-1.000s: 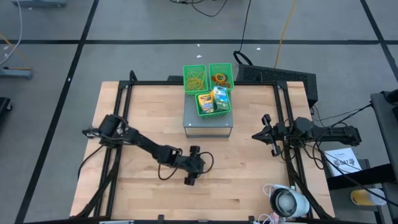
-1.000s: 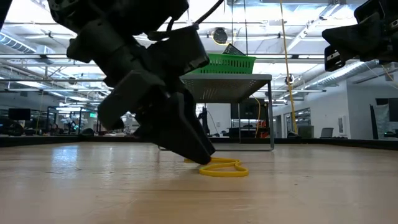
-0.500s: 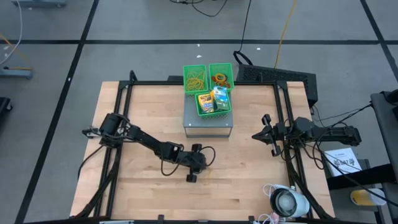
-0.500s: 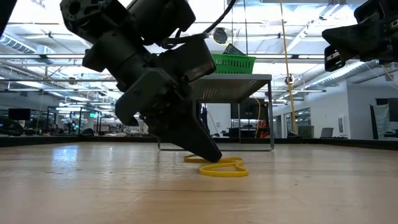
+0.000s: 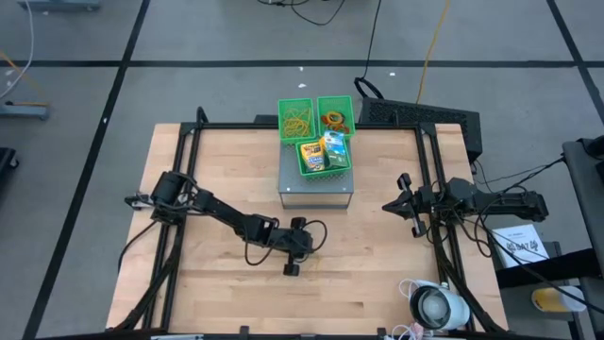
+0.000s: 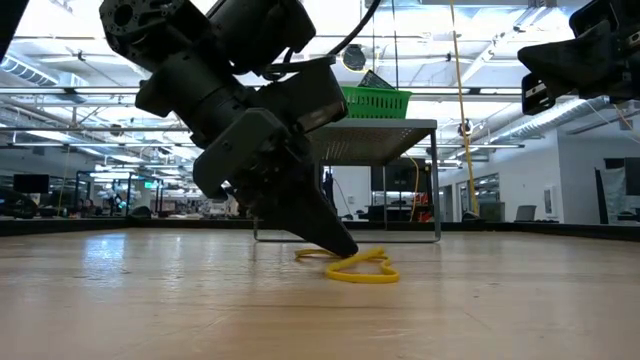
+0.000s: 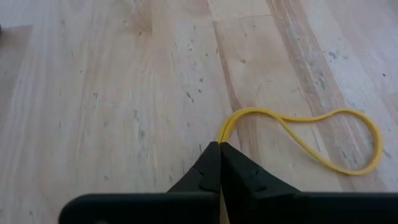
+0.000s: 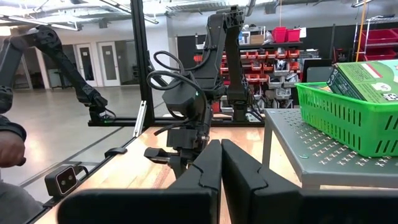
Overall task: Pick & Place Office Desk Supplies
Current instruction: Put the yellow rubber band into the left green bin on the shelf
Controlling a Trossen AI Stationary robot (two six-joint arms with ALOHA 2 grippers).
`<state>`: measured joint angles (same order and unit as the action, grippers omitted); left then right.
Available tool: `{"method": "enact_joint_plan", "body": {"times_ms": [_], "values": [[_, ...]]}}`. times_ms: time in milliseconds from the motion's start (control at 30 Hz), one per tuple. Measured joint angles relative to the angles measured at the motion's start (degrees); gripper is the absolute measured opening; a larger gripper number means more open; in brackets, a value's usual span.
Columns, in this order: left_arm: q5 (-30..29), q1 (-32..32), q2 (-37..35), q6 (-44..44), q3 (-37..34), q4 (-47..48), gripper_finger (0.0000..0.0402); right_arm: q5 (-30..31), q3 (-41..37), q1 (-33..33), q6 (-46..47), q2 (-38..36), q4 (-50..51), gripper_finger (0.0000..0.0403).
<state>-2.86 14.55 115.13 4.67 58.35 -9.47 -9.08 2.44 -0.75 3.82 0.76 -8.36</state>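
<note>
Left gripper (image 7: pixel 219 146) now pinched on yellow rubber band (image 7: pixel 311 140); seemingly unlifted.

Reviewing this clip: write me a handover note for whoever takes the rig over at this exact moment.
Left gripper: shut on the yellow rubber band, which lies flat on the wooden table, not lifted.
Right gripper: shut, empty, waiting at the table's right edge.
Done: the green mesh bins on the grey stand already hold a rubber band tangle, coloured rings, a crayon box and a green-white packet.
Left: lift the band and drop it into a bin, probably the one with the tangle.
</note>
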Motion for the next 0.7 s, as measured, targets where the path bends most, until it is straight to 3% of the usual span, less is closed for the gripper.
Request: {"method": "enact_joint_plan", "body": {"times_ms": [700], "values": [[-1.3, 2.5, -5.3, -1.8, -0.2, 0.3, 0.0004, 0.0, 0.0, 0.0, 0.0, 0.0, 0.0, 0.0]]}}
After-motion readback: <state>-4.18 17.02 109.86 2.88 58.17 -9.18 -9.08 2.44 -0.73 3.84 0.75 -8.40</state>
